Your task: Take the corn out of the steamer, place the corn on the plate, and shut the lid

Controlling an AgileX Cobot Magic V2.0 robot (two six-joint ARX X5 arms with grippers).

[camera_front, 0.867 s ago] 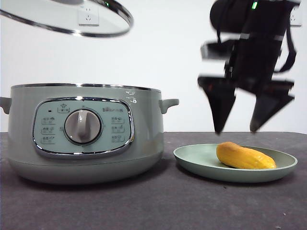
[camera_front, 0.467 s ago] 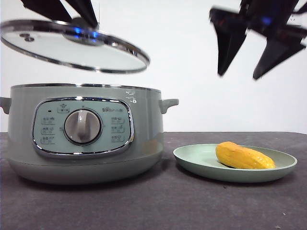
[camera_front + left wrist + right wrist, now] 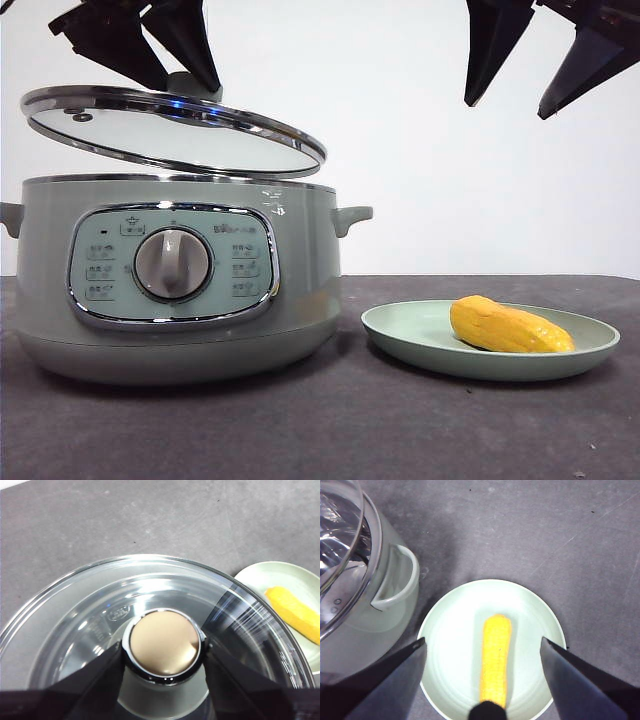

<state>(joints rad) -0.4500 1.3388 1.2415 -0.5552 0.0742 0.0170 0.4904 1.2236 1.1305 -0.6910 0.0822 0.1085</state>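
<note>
the steamer (image 3: 175, 280) stands on a dark matte table (image 3: 330, 430) — round, pale sage-green, smooth-walled, with a chrome-framed panel, a central knob (image 3: 173, 263) and a small loop handle (image 3: 395, 577) on its side. the lid (image 3: 175, 130) is clear domed glass with a steel rim; it hangs tilted just above the steamer's rim, the edge nearer the plate lower. the left gripper (image 3: 162, 652) has its black jaws clamped on either side of the lid's round knob (image 3: 164, 642). beside the steamer lies the plate (image 3: 400, 335), shallow, round, pale green, low-rimmed. the corn (image 3: 510, 327) rests in it — stubby, yellow-orange, finely ribbed, ends rounded; its long axis lies flat, roughly parallel to the steamer's near wall. the right gripper (image 3: 545, 60) hovers high over the plate, jaws spread wide and empty, clear of the corn.
</note>
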